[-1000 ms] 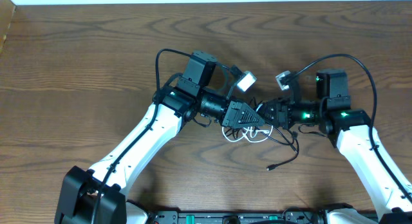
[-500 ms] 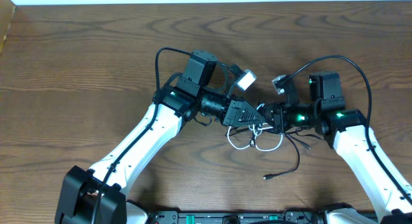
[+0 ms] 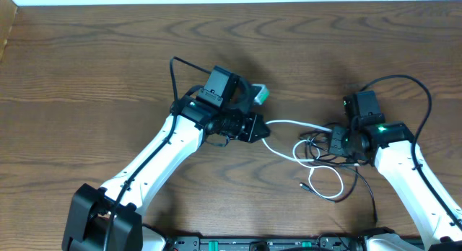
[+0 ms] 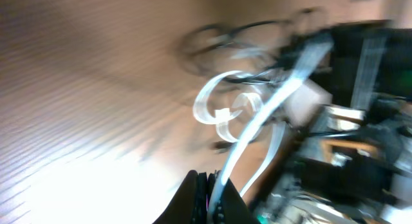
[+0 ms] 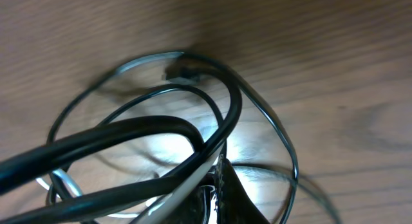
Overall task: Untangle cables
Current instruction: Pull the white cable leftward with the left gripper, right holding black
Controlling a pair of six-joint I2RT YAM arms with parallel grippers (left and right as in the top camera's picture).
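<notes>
A white cable [image 3: 292, 124] runs in slack curves from my left gripper [image 3: 261, 128] rightward to my right gripper [image 3: 332, 139], then loops down towards the front edge [image 3: 333, 187]. The thin black cable [image 3: 315, 146] lies in loose loops just left of the right gripper, its plug end [image 3: 302, 185] on the wood. In the blurred left wrist view, the left gripper [image 4: 210, 197] is shut on the white cable [image 4: 257, 121]. The right wrist view shows the right gripper [image 5: 215, 192] shut on the black cable [image 5: 129, 137], with a white strand beside it.
Everything rests on a brown wooden table [image 3: 86, 78]. Thicker black arm wires arch over the right arm [image 3: 404, 81] and behind the left arm [image 3: 177, 71]. The table's far edge runs along the top of the overhead view.
The two grippers have pulled apart, the left going left and the right going right. The white cable now runs between them, and the bundle has spread out. The right gripper has shut.
</notes>
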